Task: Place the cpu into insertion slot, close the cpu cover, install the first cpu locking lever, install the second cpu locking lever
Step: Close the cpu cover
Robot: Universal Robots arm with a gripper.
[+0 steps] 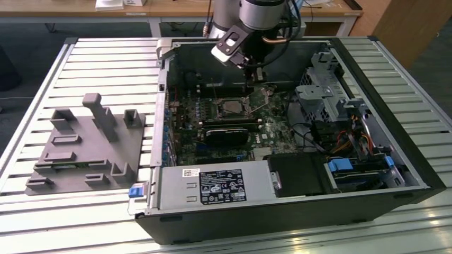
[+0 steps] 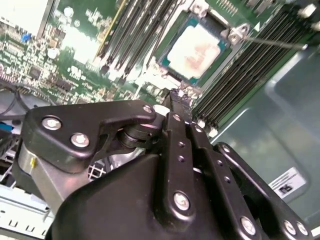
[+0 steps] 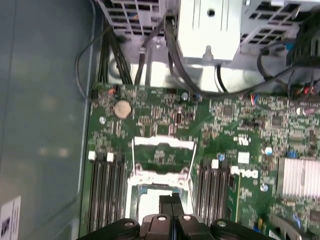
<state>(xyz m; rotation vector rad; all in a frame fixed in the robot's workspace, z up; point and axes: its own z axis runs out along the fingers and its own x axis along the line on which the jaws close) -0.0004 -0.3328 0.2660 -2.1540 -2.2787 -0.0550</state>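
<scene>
The cpu (image 2: 197, 45) lies flat in the insertion slot (image 2: 172, 70) on the green motherboard, pale face up; it also appears as a light square in the exterior view (image 1: 230, 109). The cpu cover (image 3: 163, 142) stands swung open beyond the socket, its window showing the board behind. A thin wire locking lever (image 2: 272, 41) sticks out past one corner of the socket. My gripper (image 2: 179, 96) hovers just above the socket's edge with its black fingers pressed together and nothing between them. The first wrist view shows the gripper (image 3: 170, 201) over the cpu (image 3: 145, 200).
Long black memory slots (image 3: 107, 195) flank the socket on both sides. A coin battery (image 3: 121, 108) and cables (image 3: 175, 65) lie beyond the open cover. The case walls (image 1: 166, 79) enclose the board. A grey fixture (image 1: 84, 148) sits on the slatted table at the exterior view's left.
</scene>
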